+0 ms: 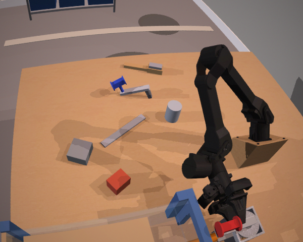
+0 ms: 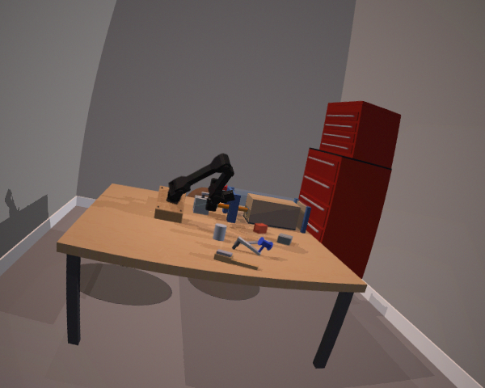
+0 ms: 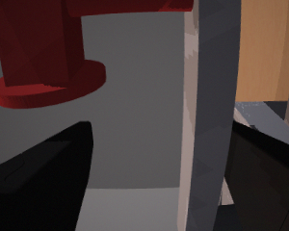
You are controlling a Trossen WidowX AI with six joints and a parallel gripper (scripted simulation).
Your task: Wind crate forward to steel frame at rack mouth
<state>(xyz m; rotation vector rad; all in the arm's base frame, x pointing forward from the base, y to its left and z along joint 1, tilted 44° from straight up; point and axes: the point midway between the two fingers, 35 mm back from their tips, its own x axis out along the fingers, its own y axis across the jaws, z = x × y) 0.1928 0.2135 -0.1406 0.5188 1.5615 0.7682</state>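
Wooden bench (image 1: 55, 104) (image 2: 150, 234) standing wide, black arm (image 1: 211, 109) (image 2: 200, 170) bending over it, tan crate (image 1: 89, 231) (image 2: 272, 212) sitting short of the blue frame (image 1: 197, 216) (image 2: 232, 208), gripper (image 1: 236, 221) (image 2: 211, 206) (image 3: 155, 131) hovering unclenched, fingers straddling a grey bar (image 3: 213, 115), red knob (image 1: 228, 226) (image 3: 34, 48) jutting beside.

1. Between my open jaws (image 1: 238, 220) (image 2: 211, 206), a grey bar (image 3: 213, 115) stands upright in the wrist view, nearer my right-hand finger there; I can't tell whether they touch.
2. There's a wider gap from that bar to my left-hand finger.
3. A red knob (image 1: 228, 226) (image 3: 36, 89) blocks the way just beyond my left-hand fingertip.
4. The winch housing (image 1: 262, 229) (image 2: 200, 205) sits beside me, limiting room low down.
5. A blue frame (image 1: 196, 208) (image 2: 233, 208) stands near my knob side, with an orange strap (image 1: 213, 237) (image 2: 225, 205) running to it.
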